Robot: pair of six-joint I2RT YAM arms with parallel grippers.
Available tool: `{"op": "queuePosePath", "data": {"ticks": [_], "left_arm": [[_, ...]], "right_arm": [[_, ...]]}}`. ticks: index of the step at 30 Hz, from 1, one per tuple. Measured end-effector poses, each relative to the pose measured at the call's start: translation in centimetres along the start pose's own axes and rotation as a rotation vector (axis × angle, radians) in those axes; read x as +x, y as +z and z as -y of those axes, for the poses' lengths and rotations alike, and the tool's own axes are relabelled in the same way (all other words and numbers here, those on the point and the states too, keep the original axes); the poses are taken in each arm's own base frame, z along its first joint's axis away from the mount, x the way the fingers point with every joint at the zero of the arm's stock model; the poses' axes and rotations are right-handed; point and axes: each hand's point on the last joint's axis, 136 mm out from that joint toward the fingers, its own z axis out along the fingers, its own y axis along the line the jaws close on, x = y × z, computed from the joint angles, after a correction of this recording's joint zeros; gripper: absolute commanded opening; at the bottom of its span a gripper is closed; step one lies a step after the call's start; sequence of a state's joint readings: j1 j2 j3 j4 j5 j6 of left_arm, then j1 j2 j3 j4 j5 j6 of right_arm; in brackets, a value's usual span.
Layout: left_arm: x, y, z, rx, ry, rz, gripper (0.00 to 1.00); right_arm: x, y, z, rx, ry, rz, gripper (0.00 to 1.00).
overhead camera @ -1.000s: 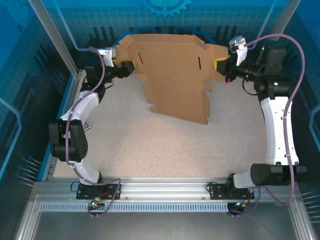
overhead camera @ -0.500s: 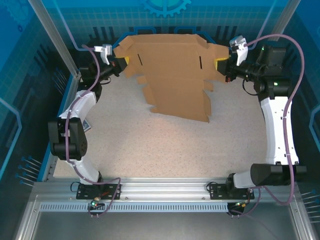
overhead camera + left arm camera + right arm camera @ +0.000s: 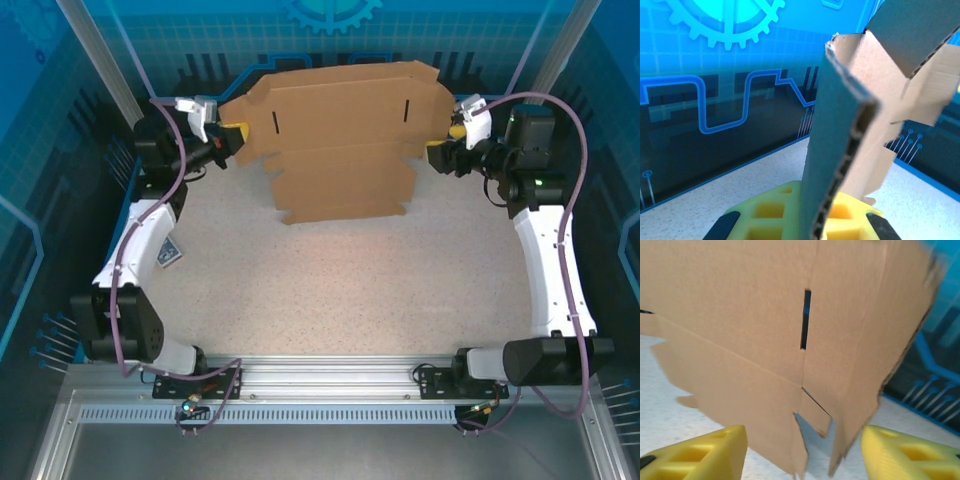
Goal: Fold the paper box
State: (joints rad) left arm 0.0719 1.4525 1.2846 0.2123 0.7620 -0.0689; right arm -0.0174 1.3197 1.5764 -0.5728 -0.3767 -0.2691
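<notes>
The paper box (image 3: 340,140), a brown die-cut cardboard sheet with two narrow slots, hangs spread wide at the far side of the bench (image 3: 330,300), close in front of the blue back wall (image 3: 330,45). The left claw (image 3: 238,135) is clamped on the sheet's left edge; in the left wrist view the corrugated edge runs up between its yellow fingers (image 3: 765,217). The right claw (image 3: 448,143) sits at the sheet's right edge with its jaws spread wide. In the right wrist view the yellow fingers (image 3: 705,452) stand well apart on either side of the cardboard's notched lower corner and do not press it. Whether the sheet's bottom flap touches the bench I cannot tell. A small blue-and-white card (image 3: 168,253) lies flat near the left rim of the bench, just beside the left arm (image 3: 135,245) and well apart from the cardboard. The right arm (image 3: 550,260) curves along the right rim. Slanted metal posts (image 3: 105,70) rise behind the two claws, and the side walls stand near both wrists, so the far corners are tight. The whole middle and near part of the speckled bench lies open between the two arms.
</notes>
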Motion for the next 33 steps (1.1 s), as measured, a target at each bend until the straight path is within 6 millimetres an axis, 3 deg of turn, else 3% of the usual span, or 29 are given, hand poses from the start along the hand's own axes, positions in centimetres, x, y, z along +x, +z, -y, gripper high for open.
{"op": "queuePosePath", "data": {"ticks": [6, 12, 16, 22, 27, 33], "left_arm": [[1.3, -0.7, 1.1, 0.023, 0.068, -0.078, 0.00], [1.6, -1.3, 2.3, 0.063, 0.119, -0.122, 0.00], [0.9, -1.9, 3.4, 0.087, 0.159, -0.124, 0.00], [-0.5, -2.9, 5.6, 0.133, 0.213, -0.104, 0.00], [-1.1, -3.3, 6.6, 0.159, 0.237, -0.095, 0.00], [-0.7, -3.1, 7.1, 0.173, 0.224, -0.108, 0.00]], "right_arm": [[-2.5, -2.0, -0.2, 0.107, -0.171, 0.052, 0.72], [-6.4, -2.5, -3.7, 0.038, -0.384, 0.145, 0.73], [-9.2, -1.7, -6.0, -0.032, -0.507, 0.207, 0.73], [-10.4, 0.8, -7.7, -0.124, -0.584, 0.229, 0.73], [-11.6, 1.8, -8.0, -0.145, -0.642, 0.236, 0.73], [-13.2, 1.6, -8.2, -0.157, -0.712, 0.257, 0.71]]}}
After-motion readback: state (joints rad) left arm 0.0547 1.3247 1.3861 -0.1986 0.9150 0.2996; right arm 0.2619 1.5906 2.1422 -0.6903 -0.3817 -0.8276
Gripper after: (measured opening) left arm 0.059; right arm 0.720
